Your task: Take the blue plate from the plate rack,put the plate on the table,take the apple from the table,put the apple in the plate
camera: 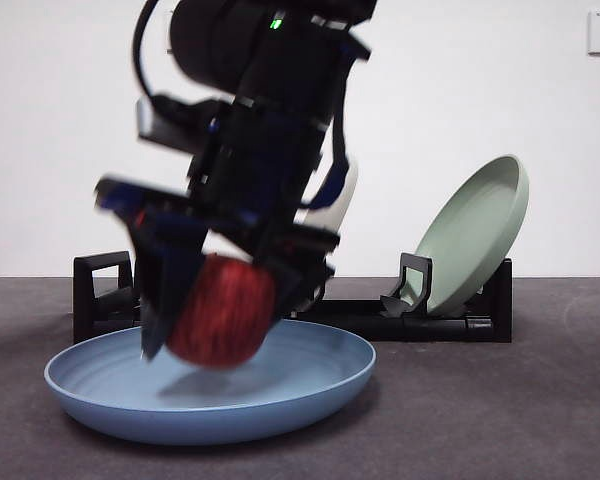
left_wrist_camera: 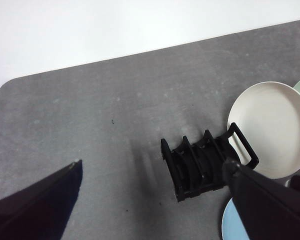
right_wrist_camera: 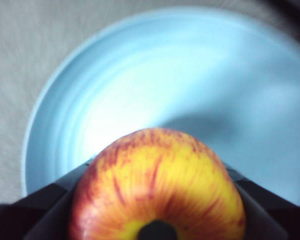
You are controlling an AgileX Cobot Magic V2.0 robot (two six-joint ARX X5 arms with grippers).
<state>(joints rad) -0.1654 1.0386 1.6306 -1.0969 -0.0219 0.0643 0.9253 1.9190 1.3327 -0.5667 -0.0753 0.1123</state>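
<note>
Grey table [camera: 540, 420], right claw [right_wrist_camera: 157, 200] pinching apple [right_wrist_camera: 157, 185] above blue plate [right_wrist_camera: 155, 75], left claw [left_wrist_camera: 155, 200] spread

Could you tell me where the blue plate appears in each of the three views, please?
Front view: blue plate low on the table, under the apple.
Left wrist view: only a sliver, by the plate rack.
Right wrist view: fills the picture.
Shared landmark: the plate itself.
</note>
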